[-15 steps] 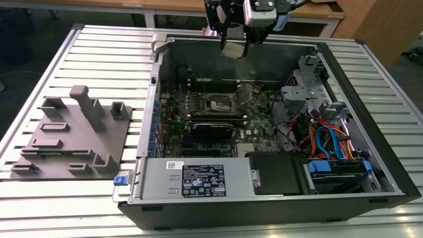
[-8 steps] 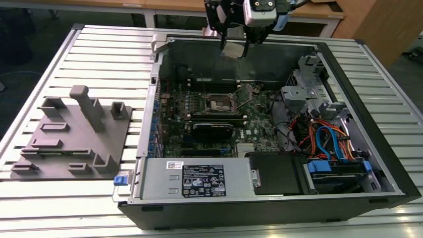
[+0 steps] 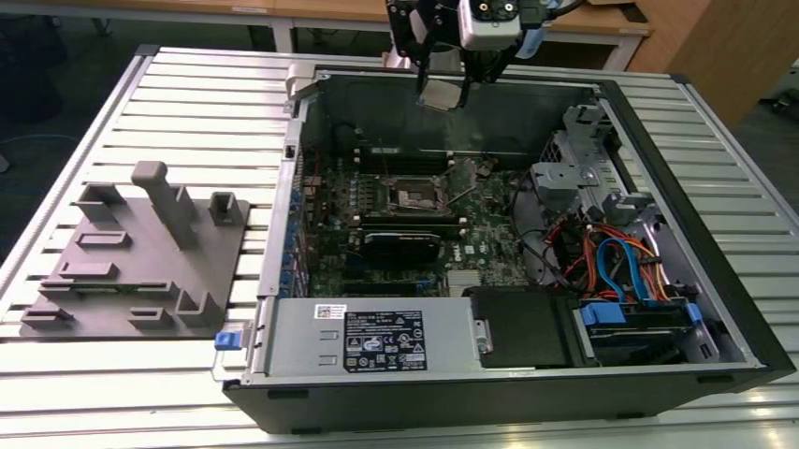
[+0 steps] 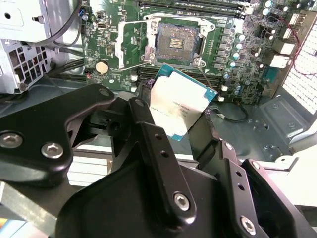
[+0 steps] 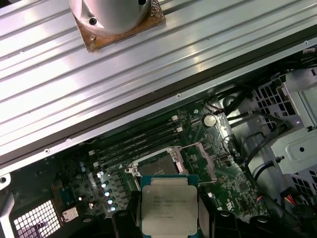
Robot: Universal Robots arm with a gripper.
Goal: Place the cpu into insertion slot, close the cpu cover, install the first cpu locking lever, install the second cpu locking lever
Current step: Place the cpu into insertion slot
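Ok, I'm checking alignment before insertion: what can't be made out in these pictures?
- insertion slot, first wrist view: its near part is hidden behind the cpu.
- cpu, first wrist view: one edge is cut off by the frame.
- cpu underside, both wrist views: it faces away from the cameras.
- Slot contacts, exterior view: too small to tell.

The small flat square cpu (image 5: pixel 170 203) has a smooth, pale metal face with a soft shine. The black gripper (image 4: pixel 176 115) looks matt, with shiny metal screws (image 4: pixel 52 149). The ribbed silver table (image 3: pixel 200 103) is bright, glossy metal. The grey block tray (image 3: pixel 125 297) looks like dull plastic.
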